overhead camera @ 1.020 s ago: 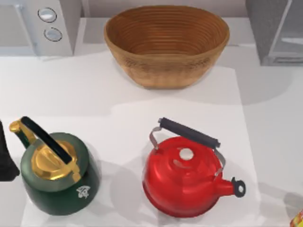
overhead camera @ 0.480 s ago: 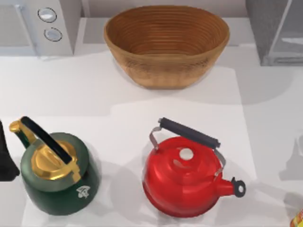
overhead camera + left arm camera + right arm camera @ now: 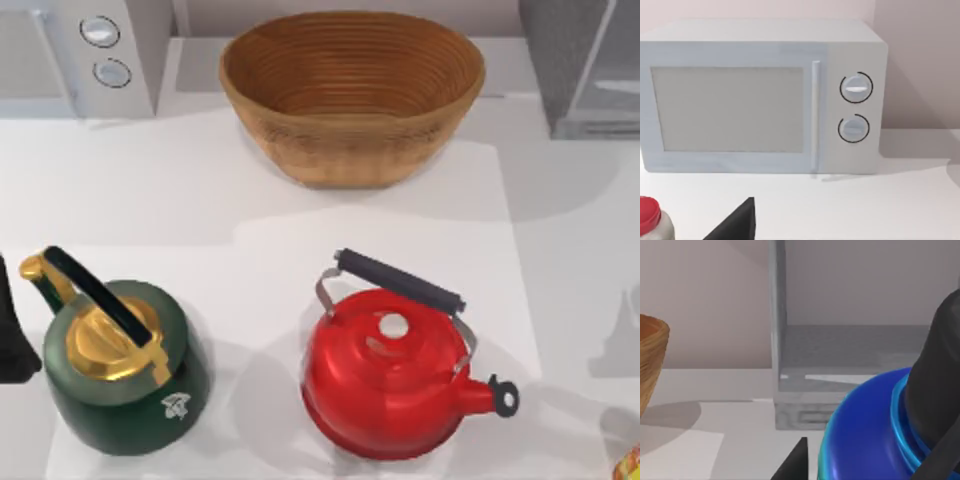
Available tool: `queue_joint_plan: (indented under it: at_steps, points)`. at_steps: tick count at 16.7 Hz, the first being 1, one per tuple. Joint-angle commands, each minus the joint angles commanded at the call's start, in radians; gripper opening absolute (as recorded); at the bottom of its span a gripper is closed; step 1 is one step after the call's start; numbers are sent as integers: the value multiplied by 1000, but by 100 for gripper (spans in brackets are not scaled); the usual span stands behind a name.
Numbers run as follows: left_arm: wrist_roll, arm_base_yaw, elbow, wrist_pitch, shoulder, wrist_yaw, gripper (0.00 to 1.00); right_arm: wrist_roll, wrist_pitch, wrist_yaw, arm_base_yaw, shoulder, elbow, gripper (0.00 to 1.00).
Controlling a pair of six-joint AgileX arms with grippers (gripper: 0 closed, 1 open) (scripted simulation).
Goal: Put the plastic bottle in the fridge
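Note:
The fridge stands at the back right corner, dark grey and speckled, with a pale door panel. In the right wrist view the fridge shows an open grey inside. A dark tip of my right gripper pokes in at the edge of that view. A red and yellow thing is cut off by the front right corner; I cannot tell whether it is the plastic bottle. My left arm rests at the table's left edge, and a dark part of its gripper shows before the microwave.
A wicker basket sits at the back middle and a light grey microwave at the back left. A green kettle and a red kettle stand in front. A blue round thing with a black top is close to the right wrist camera. A red-capped container stands near my left gripper.
A shadow on the table near the right edge has shifted toward the back and grown. The kettles, basket and left arm have not moved.

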Motion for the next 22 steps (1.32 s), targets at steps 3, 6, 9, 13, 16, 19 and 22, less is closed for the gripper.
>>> queue_joint_plan:
  at_steps: [3, 6, 9, 13, 16, 19, 22]
  points:
    - [0, 0, 0, 0, 0, 0, 100, 4, 87, -5, -27, 125, 46, 1]
    - [0, 0, 0, 0, 0, 0, 100, 7, 211, -12, -64, 343, 117, 1]
    - [0, 0, 0, 0, 0, 0, 100, 10, 359, -26, -108, 648, 218, 1]
    - [0, 0, 0, 0, 0, 0, 100, 13, 578, -66, -168, 1125, 401, 1]
    - [0, 0, 0, 0, 0, 0, 100, 13, 746, -111, -208, 1474, 566, 1]
    - [0, 0, 0, 0, 0, 0, 100, 11, 900, -162, -238, 1761, 733, 1]
    - [0, 0, 0, 0, 0, 0, 100, 11, 1021, -211, -258, 1958, 872, 1]
